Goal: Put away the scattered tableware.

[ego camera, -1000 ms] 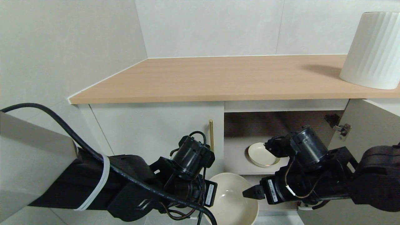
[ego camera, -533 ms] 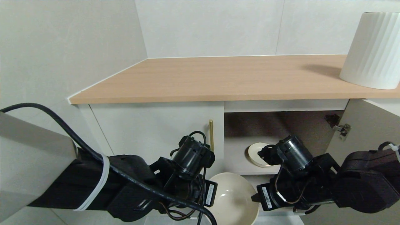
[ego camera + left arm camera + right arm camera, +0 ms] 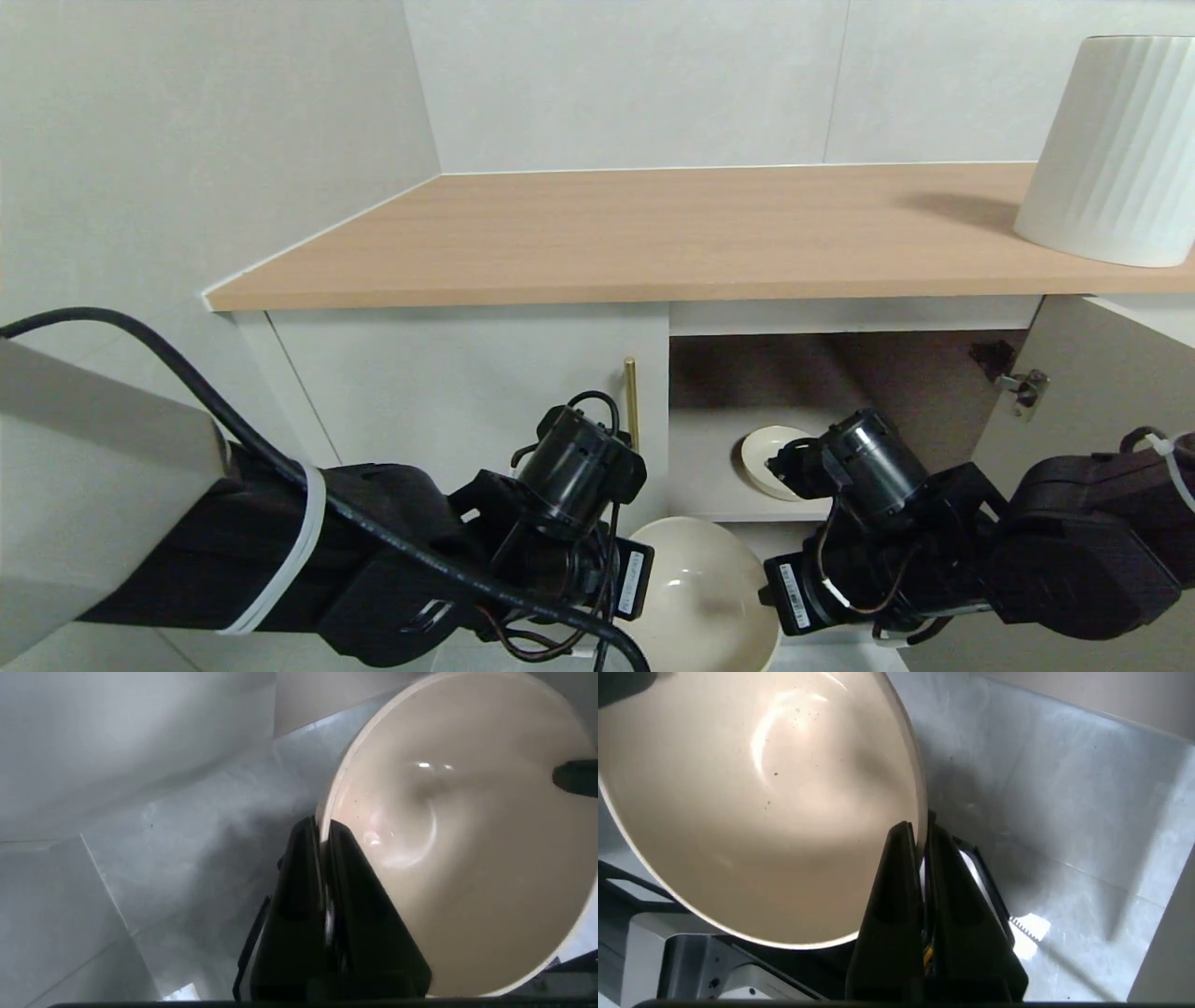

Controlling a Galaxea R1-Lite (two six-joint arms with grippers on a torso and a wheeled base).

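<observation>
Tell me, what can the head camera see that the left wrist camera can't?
Head view's extras: the wooden countertop, the white ribbed container standing on it, the open cabinet underneath, and a small dish on its shelf.
Left wrist view's extra: a close look at the left gripper shut on the rim of the bowl.
Shared: that big cream bowl, held low in front of the cabinet.
</observation>
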